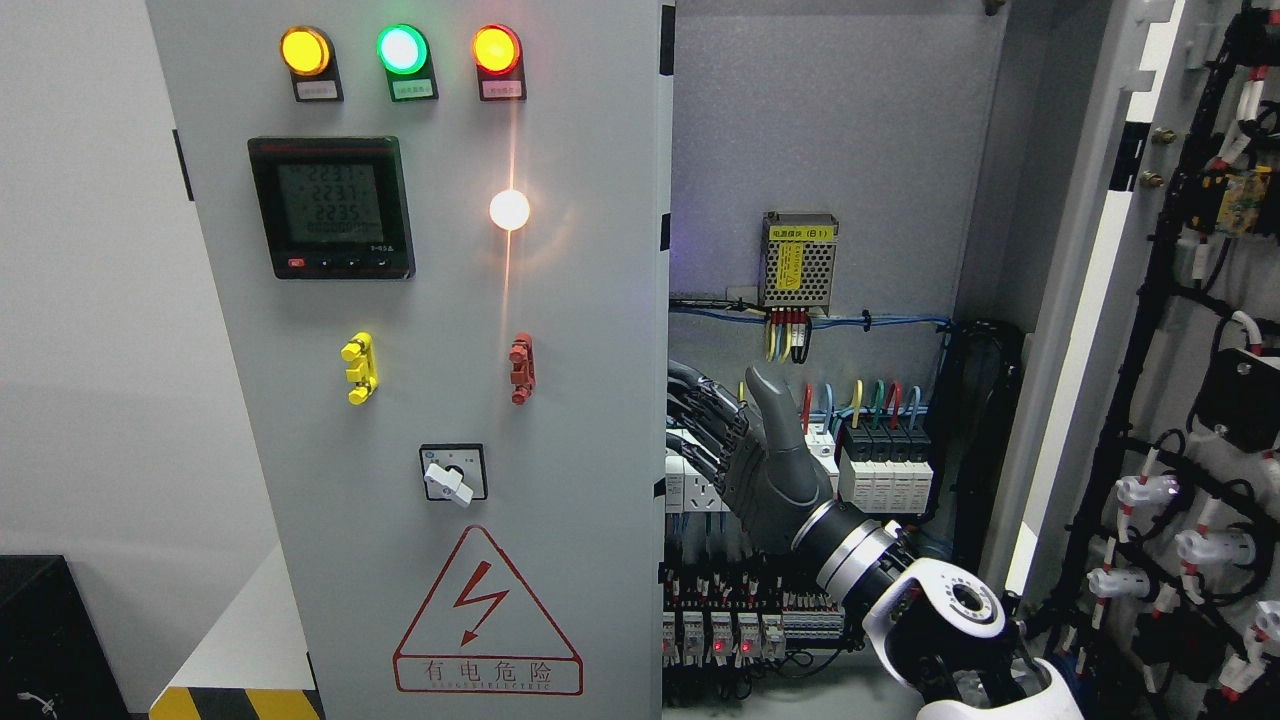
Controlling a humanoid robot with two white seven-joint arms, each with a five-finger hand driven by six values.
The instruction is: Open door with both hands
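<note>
The grey left door (580, 470) of the electrical cabinet stands closed, carrying lamps, a meter and a switch. The right door (1110, 300) is swung wide open to the right, its wired inner side facing me. My right hand (712, 432) comes up from the lower right into the open cabinet. Its dark fingers (700, 400) curl around the left door's free edge, with the tips hidden behind it. The thumb (772, 398) points upward, apart from the door. No left arm shows.
Inside the cabinet are a meshed power supply (798, 262), a row of breakers (885, 470) and terminal blocks (720, 620) right behind the hand. A black box (40, 630) and a white ledge with hazard stripes (240, 670) sit at the lower left.
</note>
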